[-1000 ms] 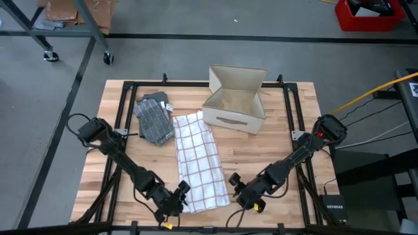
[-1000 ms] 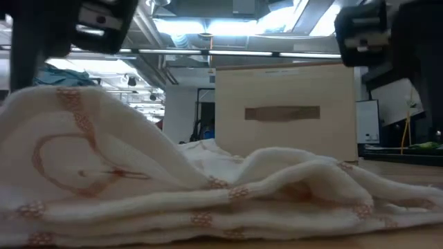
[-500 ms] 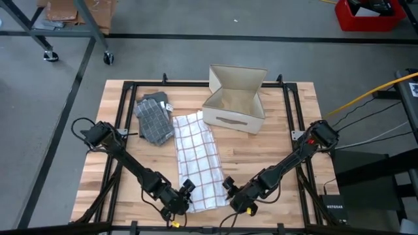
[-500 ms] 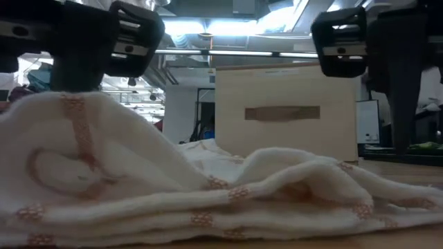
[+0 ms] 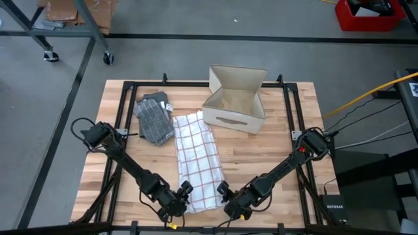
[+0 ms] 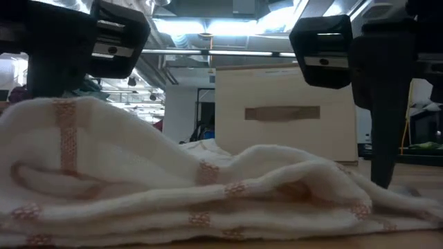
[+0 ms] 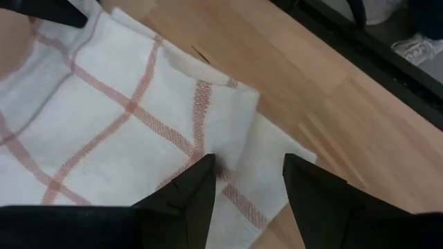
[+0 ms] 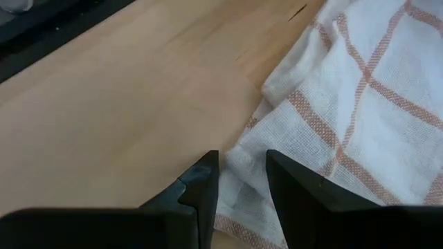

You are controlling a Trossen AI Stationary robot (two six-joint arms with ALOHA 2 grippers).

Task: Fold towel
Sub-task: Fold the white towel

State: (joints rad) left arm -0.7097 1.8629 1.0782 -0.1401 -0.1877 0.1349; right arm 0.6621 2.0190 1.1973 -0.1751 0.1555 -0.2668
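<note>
The wooden table (image 5: 274, 153) fills the middle of the high view, a pale plank top framed by dark rails, with grey floor on every side. Its right half and the strip along the lower right are bare wood.

The cardboard box (image 5: 235, 101) stands open at upper centre, its flap raised at the back and a slot handle on the near wall; in the low view it rises behind the cloth.

The towel (image 5: 199, 160) lies lengthwise in the centre, running from just beside the box down to the lower edge. It is white woven cloth with a thin red check, rumpled and doubled at the near end, where the low view shows soft stacked folds.

A grey checked cloth (image 5: 154, 117) lies bunched at the upper left, touching the towel's upper left edge.

The left gripper (image 5: 181, 198) sits at the towel's lower left corner. Its wrist view shows the fingers (image 7: 187, 197) spread with a clear gap, one tip on the cloth, nothing pinched.

The right gripper (image 5: 226, 199) is at the lower right corner. Its fingers (image 8: 201, 187) stand a little apart, straddling the towel's hem where cloth meets bare wood; they are low over the hem, and whether they touch it cannot be told; nothing is gripped.
</note>
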